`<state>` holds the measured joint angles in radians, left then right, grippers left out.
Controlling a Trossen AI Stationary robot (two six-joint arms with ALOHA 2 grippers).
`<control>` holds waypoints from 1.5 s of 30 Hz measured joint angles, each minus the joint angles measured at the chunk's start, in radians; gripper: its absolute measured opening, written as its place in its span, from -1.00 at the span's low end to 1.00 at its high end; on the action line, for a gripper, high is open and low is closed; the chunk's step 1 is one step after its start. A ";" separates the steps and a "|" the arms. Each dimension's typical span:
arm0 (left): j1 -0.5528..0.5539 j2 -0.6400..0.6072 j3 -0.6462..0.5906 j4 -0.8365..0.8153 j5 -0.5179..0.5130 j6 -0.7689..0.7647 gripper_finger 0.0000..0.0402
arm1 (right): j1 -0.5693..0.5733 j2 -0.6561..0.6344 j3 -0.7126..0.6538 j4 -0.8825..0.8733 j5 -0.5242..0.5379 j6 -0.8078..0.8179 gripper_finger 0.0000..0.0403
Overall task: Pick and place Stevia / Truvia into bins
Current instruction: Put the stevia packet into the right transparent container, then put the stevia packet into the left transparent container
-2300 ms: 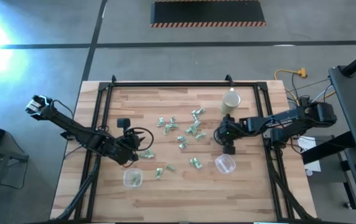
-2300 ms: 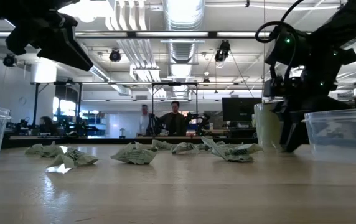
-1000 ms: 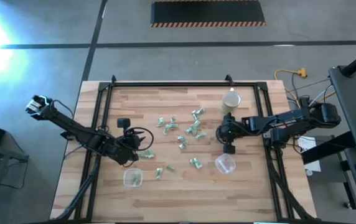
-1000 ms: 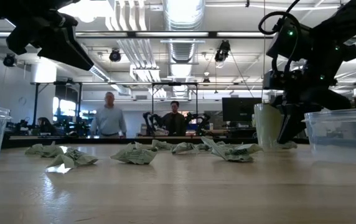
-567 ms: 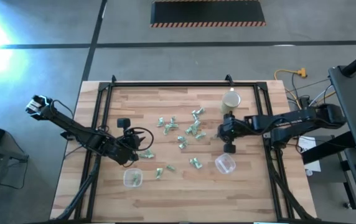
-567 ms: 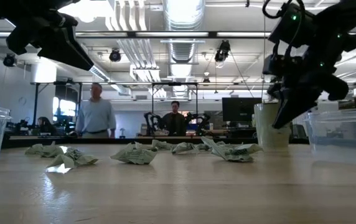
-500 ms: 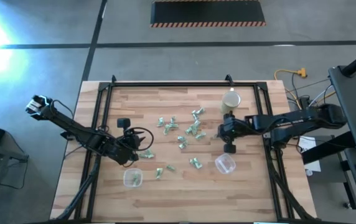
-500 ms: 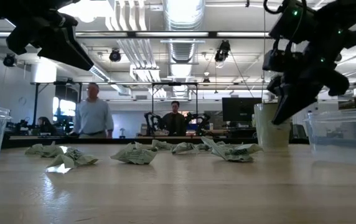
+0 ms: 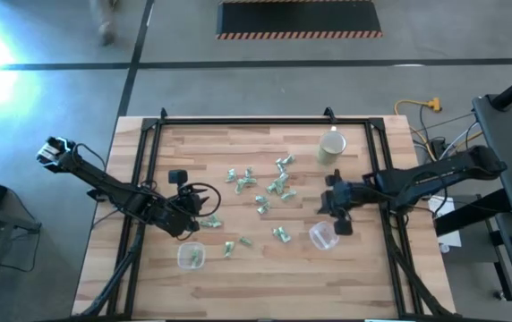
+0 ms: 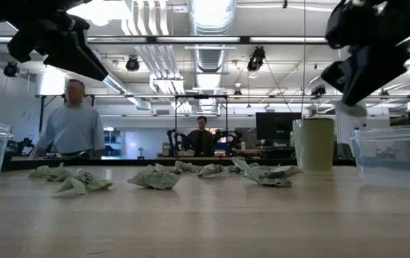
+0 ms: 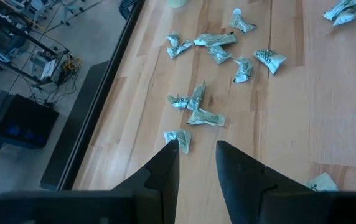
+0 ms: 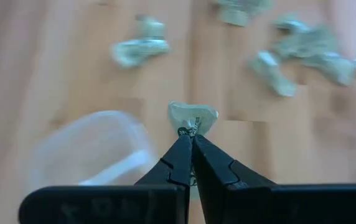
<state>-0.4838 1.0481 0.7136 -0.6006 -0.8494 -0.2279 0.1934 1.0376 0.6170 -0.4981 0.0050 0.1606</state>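
Many crumpled green-and-white Stevia sachets lie scattered mid-table. My right gripper hangs just beside the right clear bin, shut on one sachet; the low view shows it high at the right with the pale sachet below its fingers. The left clear bin stands near the front left with a few sachets inside. My left gripper hovers open above the table's left part, a loose sachet just beyond one fingertip, nothing between its fingers. My right gripper pinches the sachet's near edge between its two fingertips, coming slanting down from the table's right side. The sachet sticks out past the fingertips, lifted clear of the table, above and beside the right bin's rim.
A beige round cup stands at the far right of the sachets. A black frame runs around the table. In the low view a person walks behind the table. Bare wood lies along the near edge.
My right gripper, having shut, has risen from the table with the sachet and swung toward the near edge and the right bin, tipping steeper downward. The sachet is now lifted clear. Behind the table a person has walked leftward.
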 joint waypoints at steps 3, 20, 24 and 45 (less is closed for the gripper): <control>0.000 0.000 0.000 0.005 0.000 0.000 -0.56 | 0.073 -0.013 0.000 0.003 -0.006 0.065 -0.96; 0.000 0.000 0.000 0.025 0.000 0.009 -0.56 | 0.239 0.102 -0.002 0.056 0.027 0.232 -0.96; 0.000 0.000 0.000 0.025 0.000 0.008 -0.56 | 0.241 0.104 -0.002 0.055 0.069 0.234 -0.96; 0.004 0.015 0.000 0.022 0.031 -0.003 -0.56 | 0.241 0.098 0.021 0.058 0.087 0.179 -0.58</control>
<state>-0.4794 1.0628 0.7136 -0.5784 -0.8187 -0.2310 0.4339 1.1359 0.6380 -0.4405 0.0921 0.3393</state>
